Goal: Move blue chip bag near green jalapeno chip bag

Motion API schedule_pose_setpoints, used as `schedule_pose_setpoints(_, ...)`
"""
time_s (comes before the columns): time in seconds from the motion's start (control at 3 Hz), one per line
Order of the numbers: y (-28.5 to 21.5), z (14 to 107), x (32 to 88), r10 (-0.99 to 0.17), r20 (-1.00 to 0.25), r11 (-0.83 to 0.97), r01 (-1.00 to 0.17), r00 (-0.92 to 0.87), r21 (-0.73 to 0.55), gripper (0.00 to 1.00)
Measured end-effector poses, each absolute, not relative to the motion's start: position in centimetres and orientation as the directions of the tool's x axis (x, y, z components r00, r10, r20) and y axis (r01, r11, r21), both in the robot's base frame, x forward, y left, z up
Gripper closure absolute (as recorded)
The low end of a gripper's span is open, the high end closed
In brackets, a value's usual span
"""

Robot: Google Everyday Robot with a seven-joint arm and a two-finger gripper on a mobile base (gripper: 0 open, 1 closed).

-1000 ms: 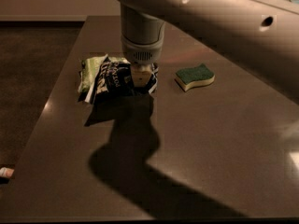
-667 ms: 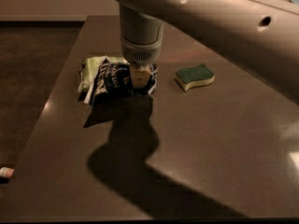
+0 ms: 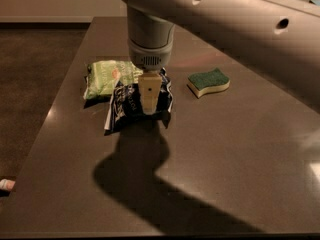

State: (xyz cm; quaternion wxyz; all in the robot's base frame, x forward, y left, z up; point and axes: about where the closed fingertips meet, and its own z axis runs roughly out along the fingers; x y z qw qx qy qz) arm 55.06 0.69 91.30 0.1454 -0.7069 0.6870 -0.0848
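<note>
The dark tabletop [image 3: 240, 154] carried everything, and the robot's pale arm [image 3: 150, 34] reached down over its middle. The blue chip bag [image 3: 127, 106] stood just beside the green jalapeno chip bag [image 3: 106, 76], their edges touching. A sponge [image 3: 208, 81] lay apart to the right. The claw [image 3: 150, 106] was open above the blue bag's upper edge.

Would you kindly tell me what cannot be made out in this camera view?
Camera view: the gripper, above the blue chip bag, covers the bag's middle.
Camera view: the green jalapeno chip bag has its right end hidden behind the arm.
Camera view: a small object is cut off by the left edge.
</note>
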Motion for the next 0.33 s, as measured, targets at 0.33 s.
schedule_pose_setpoints(0.33, 0.69, 91.30, 55.06, -0.996, -0.080, -0.014, -0.947, 0.042, -0.322, 0.00)
